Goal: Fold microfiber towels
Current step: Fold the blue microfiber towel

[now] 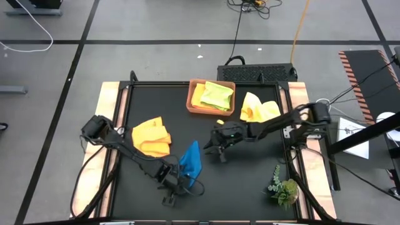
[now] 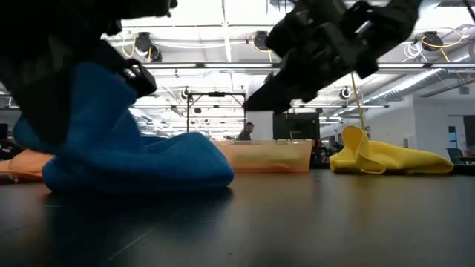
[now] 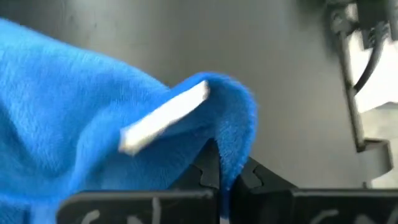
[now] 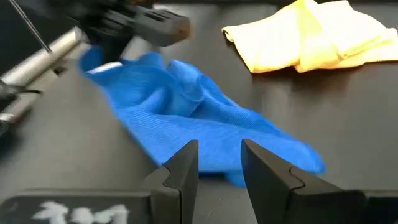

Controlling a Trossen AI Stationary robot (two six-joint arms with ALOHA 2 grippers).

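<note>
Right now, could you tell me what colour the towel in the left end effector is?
Blue. The towel is pinched in the left end effector, seen best in the left wrist view.

both arms are black and jointed, black cables looping at their bases, dark angular fingers (image 4: 183,171) in front.

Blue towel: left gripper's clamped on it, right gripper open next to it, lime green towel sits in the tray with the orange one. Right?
Nearly. The high view shows the tray holding the lime green towel over a yellow towel; the orange towel lies on the table. The left gripper is shut on the blue towel, and the right gripper is open beside it.
</note>
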